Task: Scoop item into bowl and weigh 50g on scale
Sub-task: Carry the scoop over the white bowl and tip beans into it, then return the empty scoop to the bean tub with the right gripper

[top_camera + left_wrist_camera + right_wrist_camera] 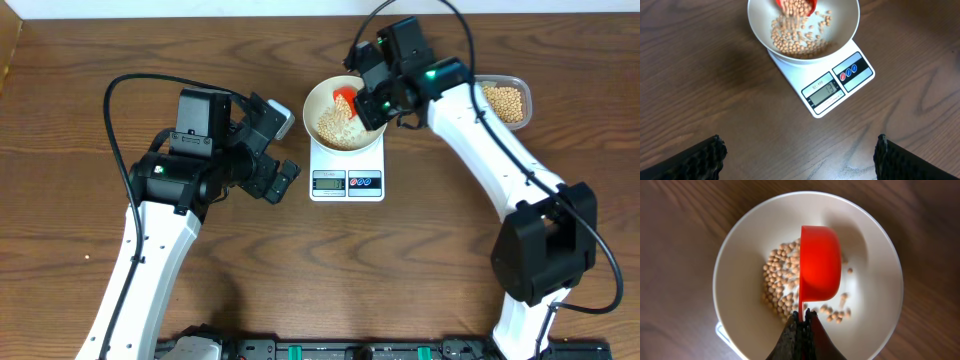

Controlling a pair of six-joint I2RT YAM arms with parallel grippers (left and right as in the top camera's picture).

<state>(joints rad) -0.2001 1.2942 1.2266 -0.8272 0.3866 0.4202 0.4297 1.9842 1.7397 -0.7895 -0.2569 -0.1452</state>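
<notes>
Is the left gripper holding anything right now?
No, the left gripper is open, its fingers spread wide above the table with nothing between them.

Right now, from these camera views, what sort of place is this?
Probably a robot test bench, not a kitchen: a left arm and right arm work at a wooden table, over a scale, a bowl of beans and a red scoop.

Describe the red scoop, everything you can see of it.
The red scoop is a round cup, glossy and plastic-looking, its handle end pinched in the shut right pincer. It is tipped over above the white bowl, and tan beans spill from it in the left wrist view. Whether it touches the bowl cannot be told.
</notes>
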